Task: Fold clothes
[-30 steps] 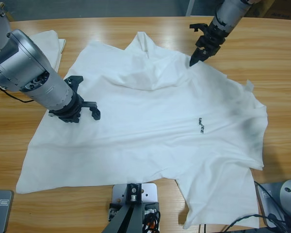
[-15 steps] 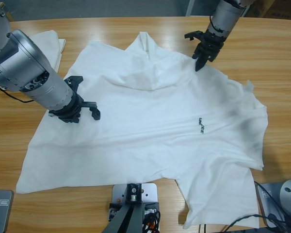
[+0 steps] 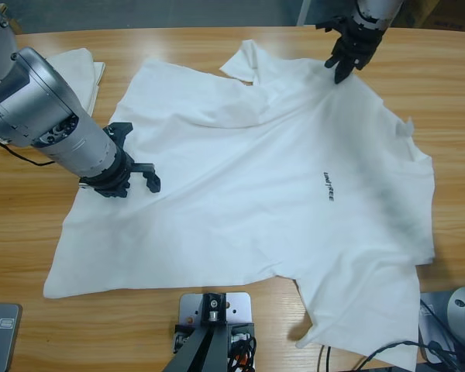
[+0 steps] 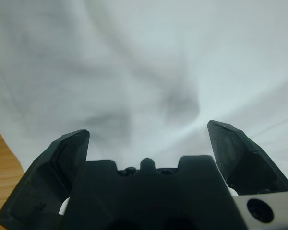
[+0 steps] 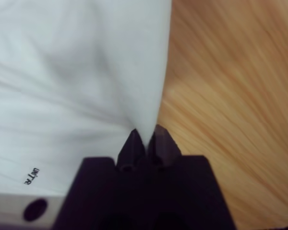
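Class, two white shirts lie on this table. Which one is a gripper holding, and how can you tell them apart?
The big spread-out T-shirt, pinched at its far edge by the right gripper. The other shirt lies folded at the table's far left, untouched.

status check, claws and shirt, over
Right claw shut on shirt at far edge. Left claw open over shirt's left side. Shirt spread flat, unfolded. Second cloth at far left corner, clear of it.

A white T-shirt [image 3: 279, 194] lies spread over the wooden table [image 3: 178, 43]; the right gripper [image 3: 342, 68] pinches its far edge; the left gripper [image 3: 136, 159] rests on its side, jaws apart; behind that arm lies another white cloth [image 3: 81, 66].
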Controlling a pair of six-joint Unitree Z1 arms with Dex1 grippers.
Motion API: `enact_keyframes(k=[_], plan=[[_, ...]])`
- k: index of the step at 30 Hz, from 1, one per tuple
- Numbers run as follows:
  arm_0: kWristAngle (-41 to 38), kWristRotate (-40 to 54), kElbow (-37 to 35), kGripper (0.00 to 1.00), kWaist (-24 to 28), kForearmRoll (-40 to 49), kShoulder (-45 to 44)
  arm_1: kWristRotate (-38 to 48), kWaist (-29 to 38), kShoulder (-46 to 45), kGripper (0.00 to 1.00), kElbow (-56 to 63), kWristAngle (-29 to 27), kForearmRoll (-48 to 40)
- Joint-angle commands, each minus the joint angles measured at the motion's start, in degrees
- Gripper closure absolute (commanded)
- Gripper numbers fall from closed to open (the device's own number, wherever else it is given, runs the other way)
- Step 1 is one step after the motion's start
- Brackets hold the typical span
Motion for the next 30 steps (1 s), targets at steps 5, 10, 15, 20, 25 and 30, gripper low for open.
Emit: enact_keyframes(k=[5, 10, 15, 20, 25, 30], plan=[[-1.2, -0.6, 1.6, 0.041, -0.5, -0.1, 1.8, 11.9, -1.1, -0.3, 0.301, 4.7, -11.3, 1.7], [-0.9, -0.3, 1.6, 0.041, -0.7, -0.1, 1.0, 9.2, 2.8, -6.7, 0.0, 2.1, -10.5, 0.5], [2.2, 6.2, -1.6, 0.041, -0.5, -1.1, -0.7, 8.0, 15.7, -12.1, 0.0, 0.7, -2.9, 3.9], [4.4, 14.7, -7.9, 0.05, 6.5, -1.1, 1.5, 14.0, 28.4, -17.3, 0.004, 18.0, 6.5, -2.3], [4.3, 19.7, -21.8, 0.14, 10.4, -1.0, 7.8, 17.6, 33.0, -14.6, 0.009, 18.1, 8.4, -5.0], [2.5, 13.7, -41.6, 0.311, 10.5, 7.0, 16.7, 17.9, 33.1, -13.4, 0.007, 17.0, 8.3, -4.8]])
